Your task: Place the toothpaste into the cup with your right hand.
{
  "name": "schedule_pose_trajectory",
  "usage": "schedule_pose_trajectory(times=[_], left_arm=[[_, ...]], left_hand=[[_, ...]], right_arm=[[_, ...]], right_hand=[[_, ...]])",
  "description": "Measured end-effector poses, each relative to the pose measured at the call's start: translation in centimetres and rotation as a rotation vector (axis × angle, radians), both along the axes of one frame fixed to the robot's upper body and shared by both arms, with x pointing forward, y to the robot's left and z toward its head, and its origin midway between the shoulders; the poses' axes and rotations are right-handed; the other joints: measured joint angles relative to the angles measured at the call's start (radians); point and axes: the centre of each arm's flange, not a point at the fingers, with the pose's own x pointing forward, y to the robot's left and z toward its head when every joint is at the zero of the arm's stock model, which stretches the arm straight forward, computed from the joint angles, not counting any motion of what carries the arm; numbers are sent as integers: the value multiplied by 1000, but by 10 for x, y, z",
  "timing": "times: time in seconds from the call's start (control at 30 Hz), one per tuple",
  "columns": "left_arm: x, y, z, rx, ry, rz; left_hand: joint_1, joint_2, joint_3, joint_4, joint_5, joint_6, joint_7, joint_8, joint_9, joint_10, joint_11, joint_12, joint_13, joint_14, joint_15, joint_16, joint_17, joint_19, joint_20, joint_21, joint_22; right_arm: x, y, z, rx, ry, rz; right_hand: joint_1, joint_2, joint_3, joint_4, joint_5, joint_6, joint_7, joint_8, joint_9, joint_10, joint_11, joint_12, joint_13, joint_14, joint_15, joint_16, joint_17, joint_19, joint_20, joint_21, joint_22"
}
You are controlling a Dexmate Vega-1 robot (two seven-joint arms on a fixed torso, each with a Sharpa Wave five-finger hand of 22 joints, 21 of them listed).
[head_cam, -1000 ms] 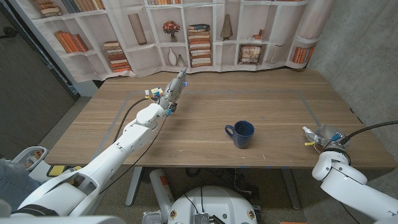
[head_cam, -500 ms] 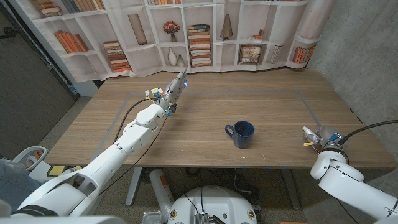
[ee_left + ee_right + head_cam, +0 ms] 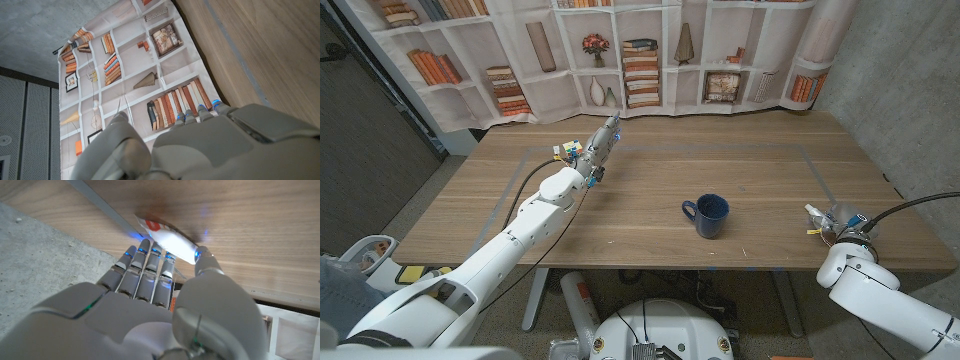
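Observation:
The toothpaste (image 3: 167, 238), a white tube with a red patch, lies on the wooden table at its right front edge (image 3: 814, 213). My right hand (image 3: 841, 226) reaches onto it there. Its fingertips (image 3: 146, 246) and thumb tip touch the tube's near side, with the fingers partly curled. The tube stays flat on the wood. The dark blue cup (image 3: 710, 214) stands upright at the table's middle front, handle towards my left, well apart from the tube. My left hand (image 3: 599, 146) is stretched out at the back left, fingers straight (image 3: 200, 112), holding nothing.
A small multicoloured cube (image 3: 566, 150) sits beside my left hand. Grey tape lines (image 3: 820, 175) mark a rectangle on the table (image 3: 650, 180). A bookshelf-print curtain (image 3: 620, 50) hangs behind the table. A concrete wall stands to the right.
My right forearm and hand have crept slightly towards my left along the front edge, onto the toothpaste. The left arm and the cup have not moved.

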Motion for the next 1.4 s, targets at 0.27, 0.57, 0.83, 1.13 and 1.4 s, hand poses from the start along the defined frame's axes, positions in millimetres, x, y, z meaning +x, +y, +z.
schedule_pose_trajectory(times=[0.27,0.57,0.83,1.13,1.4], left_arm=[[0,0,0,1,1,-2],[0,-1,-3,1,6,-1],[1,0,-4,-2,11,3],[0,-1,-4,-3,11,3],[0,-3,-3,-2,10,-1]], left_hand=[[0,0,0,0,0,0,0,0,0,0,0,0,0,0,0,0,0,0,0,0,0],[0,0,-4,-4,0,0,0,0,0,0,0,0,0,0,0,0,3,6,6,0,0],[4,4,-6,-2,0,0,0,0,0,0,0,0,0,0,0,0,3,6,6,0,0],[4,4,-8,0,0,0,0,0,0,0,0,0,0,0,0,0,2,6,6,0,0],[4,4,-8,0,0,4,-4,0,0,0,0,0,0,0,0,0,2,6,6,0,0]], right_arm=[[2,2,0,-1,2,5],[3,3,3,-25,-10,-13],[6,3,4,-35,-11,-21],[8,3,3,-32,-18,-30],[7,1,2,-8,-43,-26]], right_hand=[[29,29,20,0,-9,31,-10,7,0,18,-4,0,0,11,0,0,1,5,5,0,5],[95,42,53,-25,-34,110,-34,15,0,57,-43,0,0,47,-8,-9,-5,12,-2,0,5],[125,41,64,-28,-42,137,-49,19,0,79,-64,0,0,70,-12,-9,-5,18,4,0,5],[140,47,71,-23,-57,168,-57,18,-1,97,-83,0,0,89,-18,-13,-2,18,4,0,5],[142,49,75,-19,-62,173,-63,18,0,107,-82,-1,0,96,-21,-13,-2,18,4,0,5]])
